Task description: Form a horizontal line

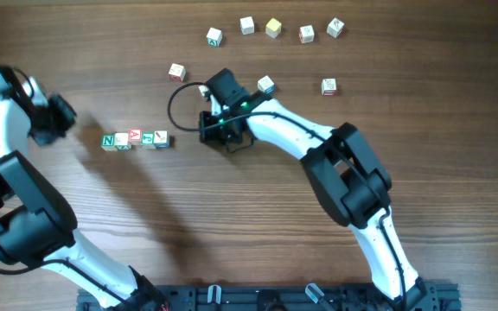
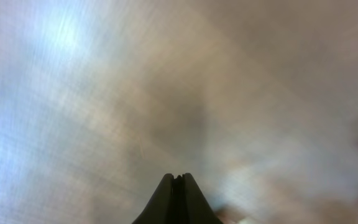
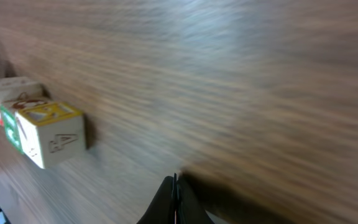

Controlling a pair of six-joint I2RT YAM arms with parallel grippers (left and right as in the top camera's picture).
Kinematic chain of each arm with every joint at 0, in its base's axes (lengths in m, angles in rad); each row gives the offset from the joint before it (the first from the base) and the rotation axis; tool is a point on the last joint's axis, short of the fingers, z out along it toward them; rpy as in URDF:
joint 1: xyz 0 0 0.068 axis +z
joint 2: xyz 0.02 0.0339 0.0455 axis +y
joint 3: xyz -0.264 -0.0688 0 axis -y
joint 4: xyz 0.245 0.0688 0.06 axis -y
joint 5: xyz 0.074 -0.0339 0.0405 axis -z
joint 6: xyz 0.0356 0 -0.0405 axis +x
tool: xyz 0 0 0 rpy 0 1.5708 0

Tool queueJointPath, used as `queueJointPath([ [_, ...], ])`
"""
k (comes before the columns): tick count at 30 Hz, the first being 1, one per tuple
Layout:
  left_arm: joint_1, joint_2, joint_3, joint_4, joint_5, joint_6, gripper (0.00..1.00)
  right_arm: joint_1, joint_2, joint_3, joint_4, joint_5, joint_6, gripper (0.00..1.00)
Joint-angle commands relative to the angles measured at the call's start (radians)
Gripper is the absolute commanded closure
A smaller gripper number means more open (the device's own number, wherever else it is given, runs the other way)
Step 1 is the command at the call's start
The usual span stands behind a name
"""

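The horizontal line (image 1: 135, 139) is a short straight row of five white letter cubes on the wooden table, with a green N at its left end. My left gripper (image 1: 66, 114) is shut and empty, a little to the left of the row and slightly behind it. My right gripper (image 1: 204, 130) is also shut and empty, and it stays apart from the row's right end. In the right wrist view the horizontal line (image 3: 45, 134) appears end-on at the left, beyond the shut right gripper (image 3: 174, 178). The left wrist view shows the shut left gripper (image 2: 178, 178) over blurred table.
Several loose letter cubes sit along the back: one (image 1: 214, 36), another (image 1: 273, 27) and a third (image 1: 335, 28) among them. Nearer ones lie at the left (image 1: 177, 72), beside the right wrist (image 1: 266, 85) and further right (image 1: 328, 86). A black cable (image 1: 173, 104) loops by the right arm.
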Motion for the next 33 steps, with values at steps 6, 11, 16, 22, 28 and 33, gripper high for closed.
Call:
queueJointPath([
  [6,-0.189,0.011,0.106,-0.002,0.081,0.132,0.96,-0.147,0.053,-0.036,-0.166,0.018,-0.042,0.9],
  [11,-0.259,0.012,0.106,0.016,0.08,0.149,0.96,-0.206,0.053,-0.036,-0.209,0.018,-0.044,0.9],
  [16,-0.275,0.028,0.106,0.004,0.082,0.148,0.96,-0.221,0.053,-0.036,-0.2,0.026,-0.051,0.9],
  [22,-0.297,0.08,0.106,-0.041,0.081,0.148,0.96,-0.221,0.053,-0.037,-0.181,0.04,-0.05,0.9],
  [28,-0.331,0.098,0.106,-0.045,0.069,0.138,0.96,-0.221,0.053,-0.037,-0.166,0.049,-0.05,0.9],
  [33,-0.341,0.099,0.106,-0.066,0.028,0.111,0.96,-0.221,0.053,-0.037,-0.166,0.068,-0.05,0.86],
])
